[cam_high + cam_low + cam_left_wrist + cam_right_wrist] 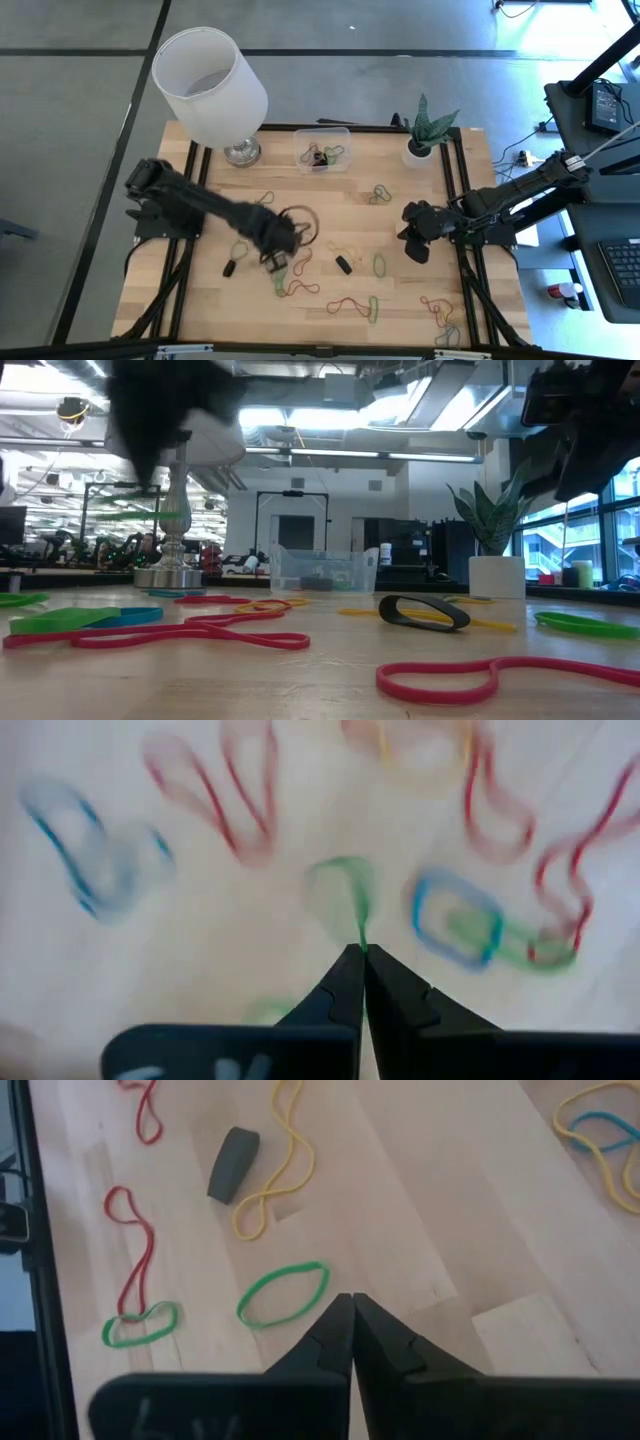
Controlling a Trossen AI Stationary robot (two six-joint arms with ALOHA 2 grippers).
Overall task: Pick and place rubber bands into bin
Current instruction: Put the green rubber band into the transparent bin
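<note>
From above, the small clear plastic bin (323, 147) sits at the smooth wooden table's (200, 300) top middle. In the left wrist view, the left gripper (362, 954) pinches a thin green rubber band (343, 892). In the right wrist view, the right gripper (352, 1302) is pressed together, empty, beside a green oval rubber band (283, 1293).

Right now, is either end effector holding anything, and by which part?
The left end effector pinches a green rubber band by the middle of its loop. The right end effector is shut on nothing.

You get even, bright light on the counter (400, 215), window glare upper right, and heavy motion blur across the left wrist view.
</note>
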